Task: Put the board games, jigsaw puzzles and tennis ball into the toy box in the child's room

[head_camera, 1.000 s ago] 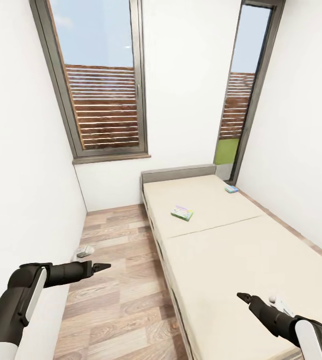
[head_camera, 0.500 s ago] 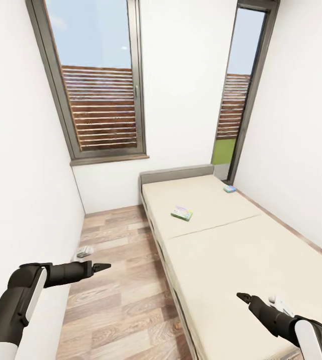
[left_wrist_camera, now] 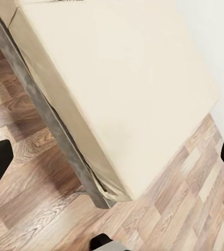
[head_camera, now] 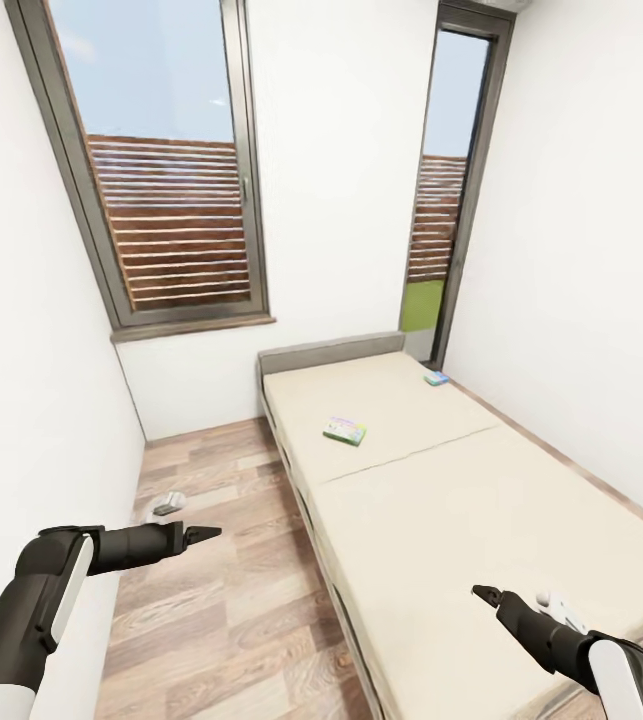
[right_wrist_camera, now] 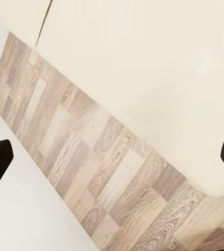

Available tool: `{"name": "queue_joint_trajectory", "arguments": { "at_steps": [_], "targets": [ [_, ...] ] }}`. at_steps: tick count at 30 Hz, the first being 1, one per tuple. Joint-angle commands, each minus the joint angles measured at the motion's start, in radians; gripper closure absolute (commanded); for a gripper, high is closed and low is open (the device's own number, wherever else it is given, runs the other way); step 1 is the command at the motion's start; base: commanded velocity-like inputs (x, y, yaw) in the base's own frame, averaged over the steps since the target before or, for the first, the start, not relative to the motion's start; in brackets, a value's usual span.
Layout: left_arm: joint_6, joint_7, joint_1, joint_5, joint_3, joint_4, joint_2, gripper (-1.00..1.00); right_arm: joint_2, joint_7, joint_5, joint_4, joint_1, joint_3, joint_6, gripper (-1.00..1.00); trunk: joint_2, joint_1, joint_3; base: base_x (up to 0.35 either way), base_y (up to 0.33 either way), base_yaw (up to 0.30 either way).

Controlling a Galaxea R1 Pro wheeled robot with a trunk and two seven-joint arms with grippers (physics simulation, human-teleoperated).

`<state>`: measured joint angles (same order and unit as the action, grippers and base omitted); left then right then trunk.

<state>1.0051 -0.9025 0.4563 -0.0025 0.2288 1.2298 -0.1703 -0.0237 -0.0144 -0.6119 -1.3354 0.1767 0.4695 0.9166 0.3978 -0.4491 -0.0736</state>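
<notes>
The bed (head_camera: 461,520) with its plain beige mattress runs along the right wall. Two board games lie on its far half: a green and white box (head_camera: 344,431) near the middle and a small blue box (head_camera: 436,378) by the far right corner. My left gripper (head_camera: 201,533) hangs over the wooden floor left of the bed, open and empty. My right gripper (head_camera: 483,594) hovers over the near end of the mattress, open and empty. Both wrist views show widely spread fingers over the mattress edge (left_wrist_camera: 117,89) (right_wrist_camera: 158,68) and floor. The table, toy box, jigsaw puzzles and tennis ball are out of view.
The small grey-white object (head_camera: 168,504) by my left gripper is part of my left arm. A large window (head_camera: 161,170) and a narrow glass door (head_camera: 441,210) are in the far wall. A strip of floor runs between the left wall and the bed.
The whole picture has shifted left, so the camera has moved and more of the right wall shows. Both arms keep the same pose, and the boxes lie where they were.
</notes>
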Motion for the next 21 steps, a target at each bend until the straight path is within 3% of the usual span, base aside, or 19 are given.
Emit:
{"name": "queue_joint_trajectory", "arguments": {
  "at_steps": [1,21],
  "targets": [
    [0.007,-0.004,0.001,-0.001,0.001,0.0,0.0,-1.0,0.0,-0.002,0.0,-0.001,0.001,0.001,0.005,-1.0,0.002,-0.001,-0.001,0.122,0.092,-0.169],
    [0.007,-0.004,0.001,-0.001,0.001,0.0,0.0,-1.0,0.0,-0.002,-0.002,-0.001,0.001,0.001,0.005,-1.0,0.002,-0.001,0.018,0.153,0.124,-0.169]
  ]
}}
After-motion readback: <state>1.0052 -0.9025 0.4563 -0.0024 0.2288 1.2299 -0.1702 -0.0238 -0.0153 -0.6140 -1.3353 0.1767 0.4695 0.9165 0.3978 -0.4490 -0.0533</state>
